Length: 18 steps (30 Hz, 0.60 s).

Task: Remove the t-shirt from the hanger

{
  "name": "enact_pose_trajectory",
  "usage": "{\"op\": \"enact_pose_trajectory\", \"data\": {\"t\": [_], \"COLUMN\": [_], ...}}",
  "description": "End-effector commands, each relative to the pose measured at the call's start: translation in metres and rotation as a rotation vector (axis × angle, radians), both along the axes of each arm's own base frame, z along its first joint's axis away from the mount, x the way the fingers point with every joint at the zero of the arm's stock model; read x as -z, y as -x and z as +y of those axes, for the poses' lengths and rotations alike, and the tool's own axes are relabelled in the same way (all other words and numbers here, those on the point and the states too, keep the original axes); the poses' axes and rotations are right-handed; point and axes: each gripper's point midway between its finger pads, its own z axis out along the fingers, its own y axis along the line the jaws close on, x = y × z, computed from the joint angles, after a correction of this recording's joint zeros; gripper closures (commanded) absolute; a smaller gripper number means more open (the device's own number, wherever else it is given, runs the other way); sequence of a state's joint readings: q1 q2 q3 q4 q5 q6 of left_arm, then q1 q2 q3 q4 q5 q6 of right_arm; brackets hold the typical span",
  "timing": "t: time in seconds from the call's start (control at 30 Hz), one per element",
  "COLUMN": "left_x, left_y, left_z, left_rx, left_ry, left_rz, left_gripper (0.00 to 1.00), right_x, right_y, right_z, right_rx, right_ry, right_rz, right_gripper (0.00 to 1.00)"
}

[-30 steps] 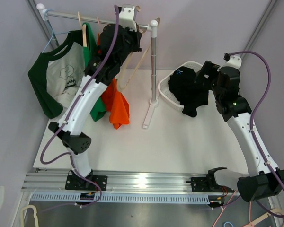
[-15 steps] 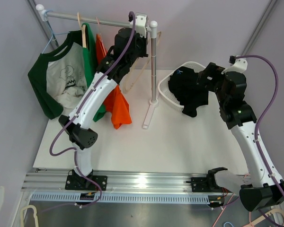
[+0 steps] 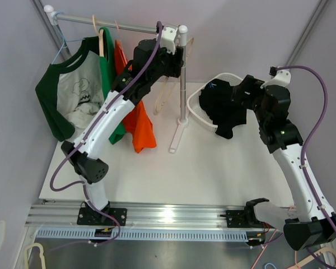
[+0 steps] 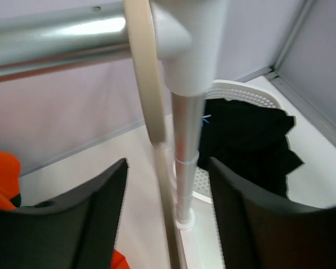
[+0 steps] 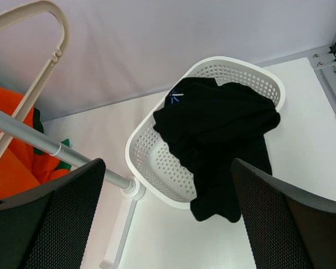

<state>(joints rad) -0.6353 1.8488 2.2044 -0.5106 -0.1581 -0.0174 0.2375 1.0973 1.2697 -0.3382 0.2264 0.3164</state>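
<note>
Hidden: we lose the hanger's [image 4: 143,67] hook past the left wrist view's top edge.
Left gripper [image 4: 168,168]: released, fingers apart around the bare hanger.
Right gripper [image 5: 168,168]: spread wide above the basket [image 5: 151,162].
T-shirt [image 5: 218,129]: black, in the basket, draped over its rim.
Change: the left gripper has shifted toward the post [image 4: 185,140].

White perforated laundry basket [image 5: 157,165] sits on white tabletop [image 3: 213,168], just right of garment rack [image 3: 182,84] post. Post foot rests on same tabletop.
</note>
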Motion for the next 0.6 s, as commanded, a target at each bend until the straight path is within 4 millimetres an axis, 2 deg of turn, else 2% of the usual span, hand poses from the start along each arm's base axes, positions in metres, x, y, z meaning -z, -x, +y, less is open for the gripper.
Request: {"op": "enact_pose_trajectory", "data": {"t": [0.0, 0.03, 0.13, 0.27, 0.4, 0.43, 0.5, 0.53, 0.57], "left_x": [-0.052, -0.062, -0.075, -0.093, -0.093, -0.091, -0.087, -0.084, -0.08], "left_y": [0.048, 0.058, 0.074, 0.084, 0.076, 0.068, 0.061, 0.053, 0.049], "left_z": [0.001, 0.008, 0.02, 0.047, 0.092, 0.113, 0.13, 0.144, 0.149], "left_rx": [0.118, 0.124, 0.128, 0.047, -0.172, -0.269, -0.342, -0.4, -0.422], "left_ry": [0.074, 0.087, 0.106, 0.116, 0.138, 0.142, 0.173, 0.19, 0.186], "left_rz": [-0.072, -0.087, -0.117, -0.145, -0.137, -0.133, -0.099, -0.081, -0.068], "left_gripper": [0.33, 0.31, 0.26, 0.26, 0.15, 0.14, 0.12, 0.12, 0.11], "right_x": [-0.008, -0.009, -0.008, -0.004, 0.0, 0.001, 0.001, 0.001, 0.001], "right_y": [0.004, 0.004, 0.004, 0.004, 0.004, 0.004, 0.005, 0.007, 0.008], "right_z": [0.008, 0.009, 0.013, 0.02, 0.028, 0.029, 0.031, 0.033, 0.032], "right_rx": [-0.03, -0.034, -0.043, -0.059, -0.082, -0.089, -0.097, -0.103, -0.101], "right_ry": [-0.019, -0.022, -0.028, -0.032, -0.027, -0.028, -0.026, -0.024, -0.02], "right_rz": [-0.026, -0.027, -0.027, -0.019, -0.005, -0.002, 0.003, 0.004, 0.002], "right_gripper": [0.01, 0.01, 0.0, 0.01, 0.01, 0.0, 0.01, 0.01, 0.0]}}
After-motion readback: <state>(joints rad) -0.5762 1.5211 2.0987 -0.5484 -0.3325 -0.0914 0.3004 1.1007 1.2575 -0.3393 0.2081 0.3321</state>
